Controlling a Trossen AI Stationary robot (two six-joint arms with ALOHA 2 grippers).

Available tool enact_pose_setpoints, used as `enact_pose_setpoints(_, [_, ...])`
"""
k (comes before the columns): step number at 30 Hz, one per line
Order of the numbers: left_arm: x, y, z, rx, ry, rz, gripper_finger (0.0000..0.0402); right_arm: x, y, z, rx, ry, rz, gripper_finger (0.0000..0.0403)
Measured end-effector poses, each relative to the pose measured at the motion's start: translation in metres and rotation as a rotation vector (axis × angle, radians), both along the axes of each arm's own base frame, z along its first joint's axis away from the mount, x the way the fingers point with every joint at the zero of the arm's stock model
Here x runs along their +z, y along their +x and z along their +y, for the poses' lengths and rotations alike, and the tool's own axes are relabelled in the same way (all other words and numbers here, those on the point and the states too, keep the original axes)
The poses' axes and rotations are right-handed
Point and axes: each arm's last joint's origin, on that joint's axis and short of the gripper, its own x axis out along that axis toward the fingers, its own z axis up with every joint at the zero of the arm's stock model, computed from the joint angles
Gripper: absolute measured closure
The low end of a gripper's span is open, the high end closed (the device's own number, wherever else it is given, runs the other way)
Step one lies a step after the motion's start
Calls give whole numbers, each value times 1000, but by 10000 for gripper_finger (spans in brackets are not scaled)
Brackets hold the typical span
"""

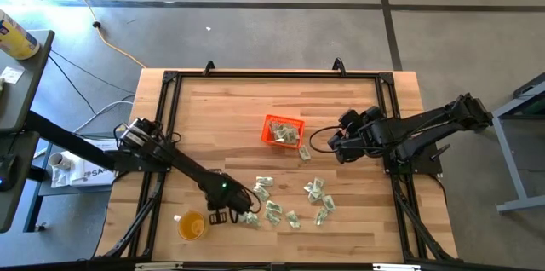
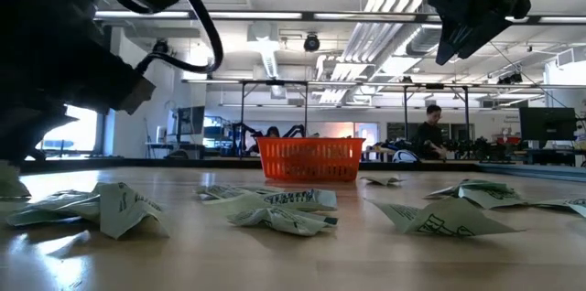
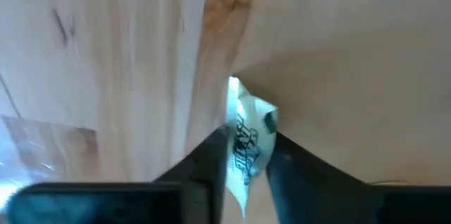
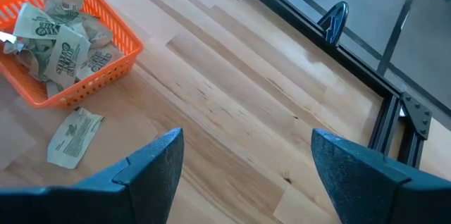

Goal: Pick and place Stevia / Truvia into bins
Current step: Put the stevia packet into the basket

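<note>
L to R across the bench (image 1: 221, 100).

Round translucent yellow-orange cup (image 1: 192, 225) near the front L corner, upright.

My left gripper (image 1: 247, 215) is low at the front, just R of the cup, at the L edge of the sachet scatter. Wrist view: both fingers (image 3: 204, 164) pinch one Stevia sachet (image 3: 245, 136), white w/ green print, crumpled, standing on edge between the fingers, wood right behind it. Can't tell if it is off the bench yet.

Loose sachets (image 1: 294, 203) lie scattered front-centre, from beside my L gripper out toward the R, all flat or crumpled on the wood. Low view shows several up close (image 2: 275, 209), none stacked.

Orange bin (image 1: 283, 130) sits mid-bench, behind the scatter and well apart from my L gripper. Several sachets already inside (image 4: 60, 37), piled loosely. One more sachet (image 4: 74, 136) lies on the wood just outside its wall, on the side facing my R arm.

My right gripper (image 1: 334, 145) hangs above the bench just R of the bin, fingers (image 4: 151, 160) spread wide, nothing between them.

Far background, low view: a person (image 2: 430, 135) beyond the bench.
</note>
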Motion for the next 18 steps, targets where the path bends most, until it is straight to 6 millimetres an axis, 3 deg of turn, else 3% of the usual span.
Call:
enact_pose_setpoints(5, [0, 6, 17, -56, -5, 18, 374, 0, 0, 0, 0, 0, 0, 102])
enact_pose_setpoints(11, [13, 22, 53, -81, 69, 18, 360, 0, -1, 4, 18, -8, 0, 102])
enact_pose_setpoints(18, [81, 62, 99, -64, 155, -198, 373, 0, -6, 15, 38, -3, 3, 102])
